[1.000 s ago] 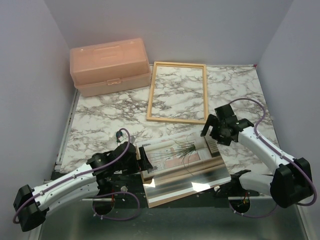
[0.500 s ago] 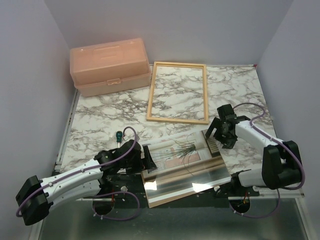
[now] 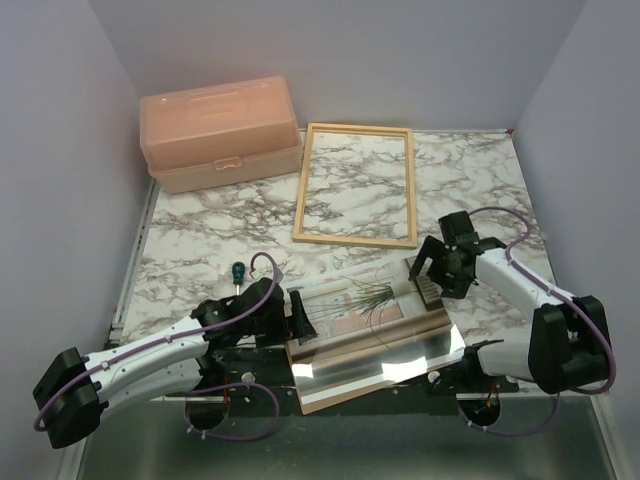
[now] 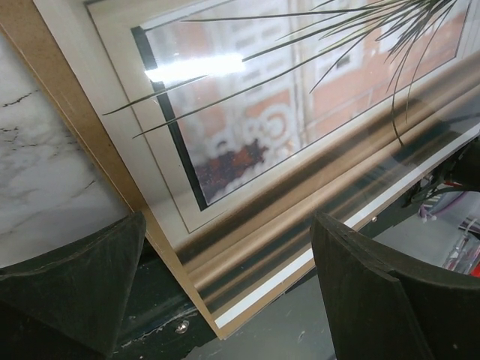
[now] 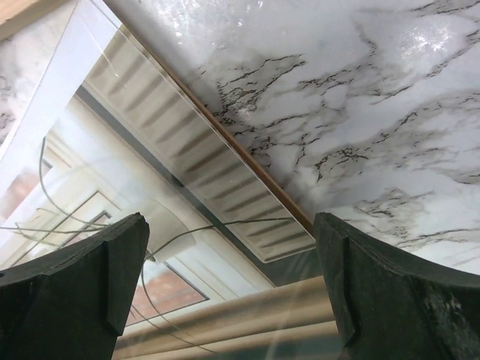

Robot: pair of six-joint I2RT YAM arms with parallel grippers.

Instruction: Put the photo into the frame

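Observation:
The photo (image 3: 365,303), a spiky plant at a window, lies face up at the near edge on a brown backing board (image 3: 330,395), under a clear reflective glass sheet (image 3: 385,352). The light-wood frame (image 3: 355,241) lies empty on the marble farther back. My left gripper (image 3: 296,316) is open at the stack's left edge; in the left wrist view (image 4: 225,300) its fingers straddle the near left corner of the photo (image 4: 285,112). My right gripper (image 3: 430,276) is open over the stack's right edge; in the right wrist view (image 5: 232,292) it hovers above the photo (image 5: 150,225).
A peach plastic toolbox (image 3: 220,130) stands at the back left, beside the frame. A small green-handled tool (image 3: 238,270) lies left of the stack. Marble table (image 5: 337,112) lies beyond the board's right edge. The stack overhangs the dark near edge (image 4: 90,322).
My right gripper has dropped and come nearer, down to the stack's right edge. My left gripper has shifted only slightly at the stack's left edge. The stack has hardly moved.

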